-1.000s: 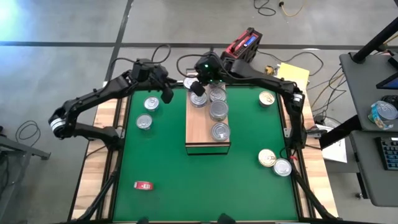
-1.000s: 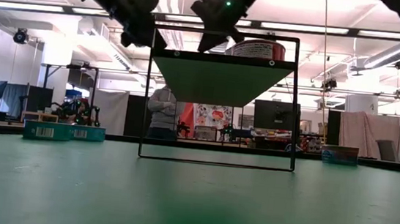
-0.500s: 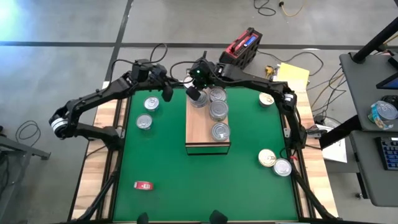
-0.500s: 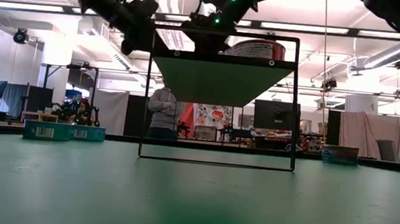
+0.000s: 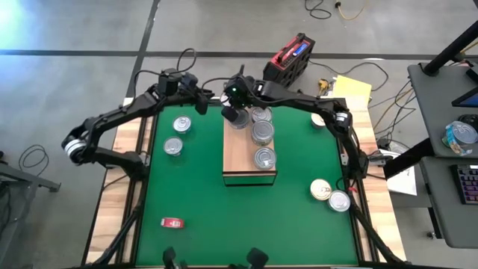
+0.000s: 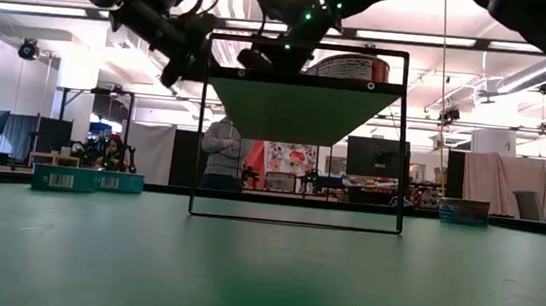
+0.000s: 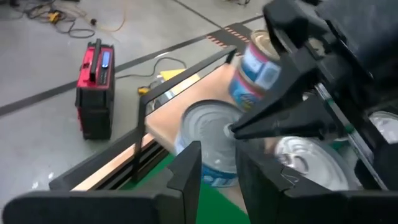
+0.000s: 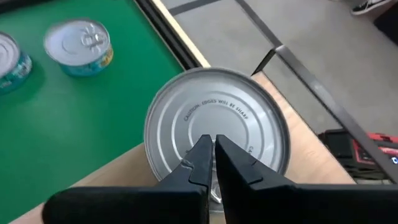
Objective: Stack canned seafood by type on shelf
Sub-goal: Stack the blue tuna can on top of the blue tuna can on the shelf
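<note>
The light-wood shelf (image 5: pixel 249 161) carries several silver-lidded tins of canned seafood at its far end. My right gripper (image 8: pixel 213 146) is shut and points slanting down at the lid of the tin on the shelf's far left corner (image 5: pixel 237 119). My left gripper (image 7: pixel 217 171) hangs just left of that corner, slightly open and holding nothing, and faces the same tin (image 7: pixel 202 134). That tin rests by its base on the shelf board. My right gripper's shut fingertips (image 8: pixel 204 152) stand at the middle of the corner tin's lid (image 8: pixel 214 118), coming slanting down from the far right. I cannot tell whether they touch the lid or hover just above it.
Two tins (image 5: pixel 181 124) (image 5: pixel 172 146) lie on the green mat left of the shelf. Three more lie on the right (image 5: pixel 320 118) (image 5: pixel 321 190) (image 5: pixel 339 200), two of them gold-lidded. A small red flat object (image 5: pixel 172 222) is near the front left. A red case (image 5: pixel 291 56) stands beyond the table.
My right gripper, still shut, has come down and a little toward the table's left, onto the tin at the shelf's far left corner. My left gripper has sunk a little, rolled, and drawn closer to that corner.
</note>
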### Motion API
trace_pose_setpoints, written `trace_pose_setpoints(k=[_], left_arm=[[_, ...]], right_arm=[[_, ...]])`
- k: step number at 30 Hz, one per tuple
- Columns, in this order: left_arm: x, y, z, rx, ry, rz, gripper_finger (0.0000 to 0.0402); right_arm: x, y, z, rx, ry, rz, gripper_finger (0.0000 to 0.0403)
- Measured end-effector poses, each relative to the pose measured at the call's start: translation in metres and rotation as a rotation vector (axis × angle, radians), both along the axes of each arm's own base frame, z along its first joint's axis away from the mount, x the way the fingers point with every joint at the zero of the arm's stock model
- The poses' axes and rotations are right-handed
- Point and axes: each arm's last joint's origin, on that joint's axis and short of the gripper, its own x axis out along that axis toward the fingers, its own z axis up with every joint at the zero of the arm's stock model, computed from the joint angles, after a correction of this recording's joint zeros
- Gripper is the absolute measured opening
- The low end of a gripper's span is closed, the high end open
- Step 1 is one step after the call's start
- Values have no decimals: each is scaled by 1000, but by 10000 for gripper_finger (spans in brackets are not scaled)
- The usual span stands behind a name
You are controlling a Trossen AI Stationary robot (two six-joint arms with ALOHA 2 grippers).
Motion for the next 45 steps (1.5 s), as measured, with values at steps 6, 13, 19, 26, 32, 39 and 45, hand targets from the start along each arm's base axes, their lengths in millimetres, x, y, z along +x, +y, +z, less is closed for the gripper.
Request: trace_pose_setpoints(k=[6, 13, 19, 26, 32, 39, 45], left_arm=[[4, 7, -15, -50, 45, 8, 107], [11, 13, -22, -85, 6, -27, 139], [13, 17, -27, -108, 3, -15, 168], [18, 22, -36, -137, 6, -7, 193], [22, 27, -46, -164, 13, -7, 201], [26, 28, -47, -185, -27, -59, 201], [23, 31, -46, -181, -31, -46, 201]], right_arm=[[4, -2, -7, -3, 10, -8, 12], [4, -1, -6, 0, 2, -7, 12], [5, -1, -6, 3, -5, -5, 12], [5, -1, -6, 4, -7, -3, 12], [5, -1, -6, 5, -7, -2, 12], [6, -1, -6, 8, -15, 6, 12], [8, 0, -4, 39, -50, 50, 12]])
